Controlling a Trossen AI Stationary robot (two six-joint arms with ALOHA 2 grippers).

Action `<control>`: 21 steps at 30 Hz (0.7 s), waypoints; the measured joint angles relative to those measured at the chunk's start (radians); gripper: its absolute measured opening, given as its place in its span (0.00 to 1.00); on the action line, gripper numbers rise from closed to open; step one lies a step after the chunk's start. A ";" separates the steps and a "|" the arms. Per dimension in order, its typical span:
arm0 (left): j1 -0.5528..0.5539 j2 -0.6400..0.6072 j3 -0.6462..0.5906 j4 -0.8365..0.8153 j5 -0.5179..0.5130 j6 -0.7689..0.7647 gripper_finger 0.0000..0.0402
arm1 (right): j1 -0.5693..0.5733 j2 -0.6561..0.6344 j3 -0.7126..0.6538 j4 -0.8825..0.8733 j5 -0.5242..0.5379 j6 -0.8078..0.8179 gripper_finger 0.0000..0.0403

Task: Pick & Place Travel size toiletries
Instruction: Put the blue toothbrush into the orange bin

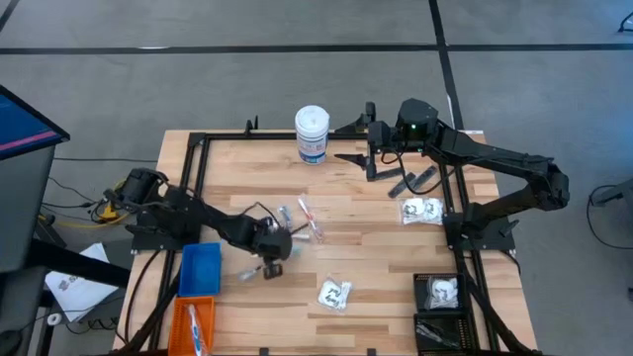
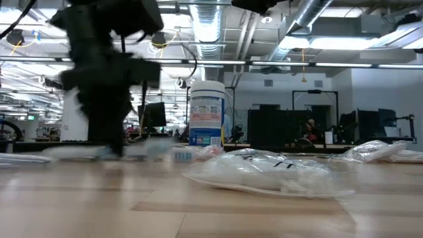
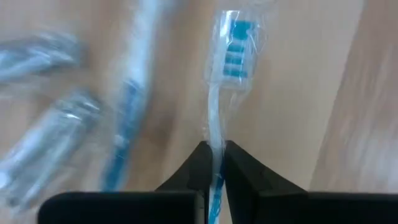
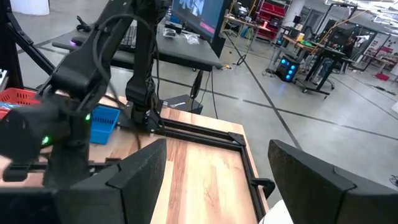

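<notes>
My left claw (image 3: 213,163) is clamped on the handle of a wrapped toothbrush (image 3: 231,56), blue bristle head sticking out ahead of the fingers, more tubes lying just off to the side. I reckon it's light, stiff plastic, but that wrapper looks slippery, so gripping mid-handle seems right. The right claw (image 4: 217,180) hangs wide apart over the far edge, waiting.

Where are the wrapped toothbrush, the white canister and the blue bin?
wrapped toothbrush (image 3: 233,46): left wrist view, on its blue-bristled head.
white canister (image 1: 312,135): high view, on its blue label, below the lid.
blue bin (image 1: 201,268): high view, on its bare floor.
</notes>
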 joint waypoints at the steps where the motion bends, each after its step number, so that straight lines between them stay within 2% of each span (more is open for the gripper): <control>1: 0.000 -0.026 0.016 -0.005 -0.010 -0.039 0.04 | 0.000 0.000 0.000 0.000 0.000 0.000 0.69; 6: -0.017 -0.172 0.094 -0.137 0.002 -0.261 0.04 | 0.000 0.000 0.000 0.000 0.000 -0.007 0.69; 9: -0.051 -0.264 0.166 -0.278 0.005 -0.443 0.04 | 0.000 0.000 0.000 0.000 0.000 -0.009 0.69; 11: -0.088 -0.297 0.204 -0.384 0.053 -0.583 0.04 | 0.000 0.000 0.000 0.000 0.000 -0.011 0.69; 16: -0.253 -0.323 0.267 -0.559 0.230 -0.980 0.04 | 0.000 0.000 0.000 0.000 0.000 -0.011 0.69; 19: -0.379 -0.298 0.277 -0.563 0.327 -1.225 0.04 | 0.000 0.000 0.000 -0.001 0.000 -0.011 0.69; 21: -0.470 -0.275 0.288 -0.560 0.345 -1.377 0.04 | 0.000 0.000 0.000 -0.001 0.000 -0.011 0.69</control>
